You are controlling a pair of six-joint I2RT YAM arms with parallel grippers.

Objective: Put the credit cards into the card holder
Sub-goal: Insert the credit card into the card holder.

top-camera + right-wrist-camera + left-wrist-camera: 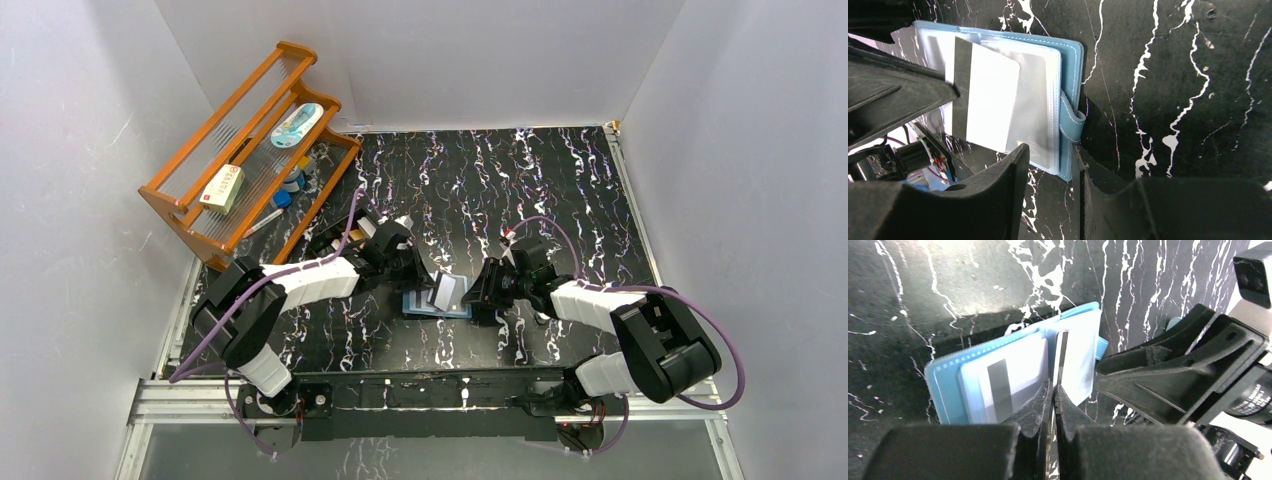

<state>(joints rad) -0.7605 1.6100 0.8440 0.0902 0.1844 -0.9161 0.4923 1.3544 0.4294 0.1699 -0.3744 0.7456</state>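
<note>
A teal-blue card holder (1072, 55) lies open on the black marbled counter (560, 180) between two arms, pale pockets facing up. Two whitish, dark-striped credit cards (1023, 370) show: one pocketed, one loose card (990, 95) pinched by the left pincer (1053, 390). The right pincer (1052, 157) is spread, straddling the holder's snap-tab edge.

1. Table (560, 180): black, with white marble-like streaks.
2. Wallet (1073, 55): teal-blue cover, white stitching, paler clear pockets.
3. Card (993, 100): white, with one dark grey stripe.
4. Rack (190, 217): orange-brown wood.
5. Cables (741, 375): purple.
6. Walls (500, 50): plain pale grey.
</note>
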